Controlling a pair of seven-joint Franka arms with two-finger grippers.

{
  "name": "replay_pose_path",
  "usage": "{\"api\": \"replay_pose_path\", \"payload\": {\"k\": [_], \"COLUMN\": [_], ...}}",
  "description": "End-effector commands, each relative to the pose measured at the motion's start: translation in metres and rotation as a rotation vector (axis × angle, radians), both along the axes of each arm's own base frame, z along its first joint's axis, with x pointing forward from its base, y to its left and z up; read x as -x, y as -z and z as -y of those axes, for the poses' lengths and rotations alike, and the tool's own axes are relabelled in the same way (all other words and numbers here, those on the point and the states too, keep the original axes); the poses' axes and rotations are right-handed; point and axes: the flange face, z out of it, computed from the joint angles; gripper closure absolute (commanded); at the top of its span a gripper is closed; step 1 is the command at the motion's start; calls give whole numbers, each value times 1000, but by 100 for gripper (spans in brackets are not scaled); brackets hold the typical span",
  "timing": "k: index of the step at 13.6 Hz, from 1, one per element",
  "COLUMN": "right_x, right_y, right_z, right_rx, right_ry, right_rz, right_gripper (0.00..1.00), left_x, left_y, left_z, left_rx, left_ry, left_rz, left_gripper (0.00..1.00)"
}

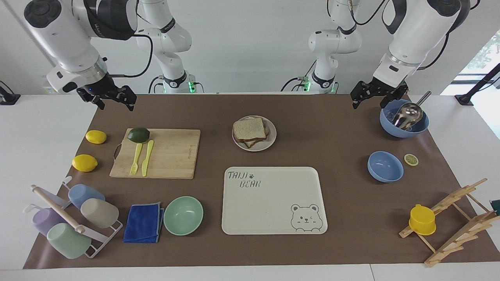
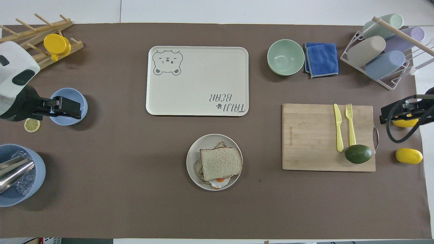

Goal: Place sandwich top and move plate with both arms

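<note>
The top slice (image 2: 220, 163) already lies on the sandwich on the plate (image 2: 192, 166), which sits nearer the robots than the tray (image 2: 197, 81). So the step in hand is the two-arm plate move. The left gripper (image 1: 368, 98) hangs beside the scoop bowl (image 1: 404, 129), the right gripper (image 1: 113, 101) near the lemons; both gape, empty. Next, each must reach a plate edge.

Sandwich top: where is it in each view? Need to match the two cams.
Facing view: sandwich top lies on the plate, upper centre, nearer the robots than the bear tray.
Overhead view: sandwich top on the plate, lower centre, below the bear tray.
Shared landmark: the bear tray.
</note>
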Motion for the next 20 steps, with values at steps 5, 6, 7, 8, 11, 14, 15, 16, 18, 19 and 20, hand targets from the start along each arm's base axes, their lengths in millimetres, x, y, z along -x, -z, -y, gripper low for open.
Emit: {"api": "replay_pose_path", "payload": {"k": [5, 6, 7, 8, 11, 14, 15, 16, 18, 19, 20], "right_x": [4, 4, 4, 4, 4, 4, 4, 4, 4, 4, 4], "right_y": [-1, -1, 0, -1, -1, 0, 0, 0, 0, -1, -1], "right_z": [-1, -1, -1, -1, -1, -1, -1, -1, -1, -1, -1], "right_rx": [-28, -28, -28, -28, -28, -28, -28, -28, -28, -28, -28], "right_ry": [16, 16, 16, 16, 16, 16, 16, 16, 16, 16, 16], "right_rz": [-6, -6, -7, -6, -6, -6, -6, -7, -7, -4, -6], "right_gripper": [0, 0, 0, 0, 0, 0, 0, 0, 0, 0, 0], "left_x": [5, 4, 4, 4, 4, 13, 19, 30, 57, 65, 68], "left_y": [-5, -5, -5, -4, -3, 25, 48, 69, 120, 140, 156], "left_z": [-1, 0, 0, 0, 2, 36, 56, 77, 132, 151, 166], "left_rx": [0, 0, 1, 1, 4, 55, 53, 55, 62, 67, 75], "left_ry": [2, 4, 4, 4, 8, 45, 49, 55, 64, 89, 108], "left_rz": [23, 24, 27, 26, 26, 7, 3, 9, 30, 44, 62], "left_gripper": [0, 0, 0, 0, 0, 0, 0, 0, 0, 0, 0]}}
